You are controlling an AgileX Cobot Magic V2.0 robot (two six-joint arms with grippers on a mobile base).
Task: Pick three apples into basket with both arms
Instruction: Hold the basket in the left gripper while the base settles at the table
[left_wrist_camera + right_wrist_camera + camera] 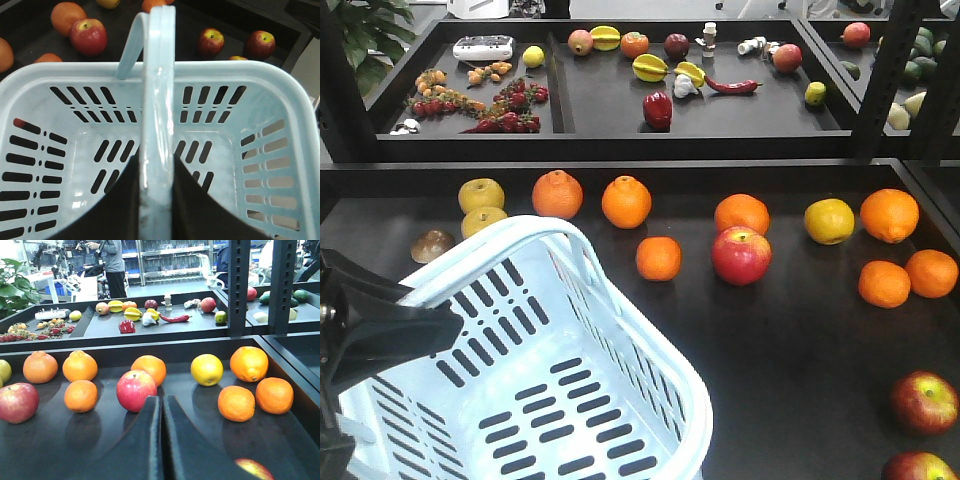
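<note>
- Pale blue plastic basket [535, 400] sits at the near left of the dark table [790, 340], empty. Its handle [159, 100] is raised and pinched between the fingers of the left claw [156, 161].
- Right claw [160, 402] hangs low over the table, its fingers pressed almost together with nothing between them.
- All the apples lie outside the basket, among them one apple [741, 255] mid-table, a second apple [924, 401] and a third apple [917, 467] at the near right.
- By my reading, the right arm fetches the first fruit while the left steadies the basket.
- The right claw should spread wide before coming down. Shut fingers would only nudge a round fruit and set it rolling.
- The mid-table apple sits just in front of an orange [741, 213], with a smaller orange [658, 258] near its left. A grip from above across its free sides would spare them.
- The two near-right apples have bare table around them and look the easier take.
- The handle crosses the middle of the opening, so the drop should go to one side of it.
- The table is matte black with raised edges and a faint sheen. More oranges and a lemon [829, 220] are scattered over it.
- Behind it, a black shelf [595, 100] holds a red pepper [657, 108] and small produce.
- Beyond that are black posts, a potted plant [12, 290] and a standing person [115, 262].
</note>
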